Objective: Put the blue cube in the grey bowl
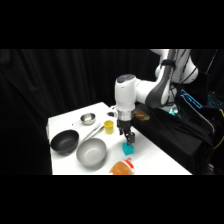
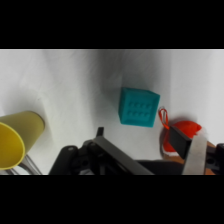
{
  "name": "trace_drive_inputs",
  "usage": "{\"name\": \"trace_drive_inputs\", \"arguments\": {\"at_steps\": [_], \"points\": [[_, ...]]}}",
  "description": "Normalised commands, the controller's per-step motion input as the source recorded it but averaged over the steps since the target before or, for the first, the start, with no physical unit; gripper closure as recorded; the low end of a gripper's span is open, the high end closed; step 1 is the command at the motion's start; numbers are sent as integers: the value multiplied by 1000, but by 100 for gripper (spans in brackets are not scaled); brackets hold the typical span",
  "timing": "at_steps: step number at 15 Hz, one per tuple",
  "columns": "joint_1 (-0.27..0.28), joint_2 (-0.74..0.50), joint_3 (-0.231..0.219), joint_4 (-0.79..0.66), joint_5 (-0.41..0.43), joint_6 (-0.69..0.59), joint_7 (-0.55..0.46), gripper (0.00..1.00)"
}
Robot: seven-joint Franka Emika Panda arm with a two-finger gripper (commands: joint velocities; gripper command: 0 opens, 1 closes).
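One blue cube (image 1: 129, 148), one grey bowl (image 1: 92, 153)

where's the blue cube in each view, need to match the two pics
Side view: the blue cube sits on the white table near its right edge, directly under the gripper, right of the grey bowl.
Wrist view: the blue cube lies right of centre, above the black linkage.
Shared landmark: the yellow cup, behind the cube in the side view, at the left edge in the wrist view.
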Motion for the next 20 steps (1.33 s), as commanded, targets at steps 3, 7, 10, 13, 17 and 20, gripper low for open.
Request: {"name": "trace_drive_inputs", "arguments": {"at_steps": [3, 7, 10, 13, 17, 20], "points": [[99, 37, 24, -113, 70, 289, 121, 0], [138, 97, -42, -51, -47, 275, 187, 0], [164, 132, -161, -15, -158, 287, 219, 0], [180, 111, -201, -18, -156, 266, 205, 0], [142, 102, -122, -8, -52, 242, 122, 0], [138, 120, -106, 20, -8, 244, 79, 0]]}}
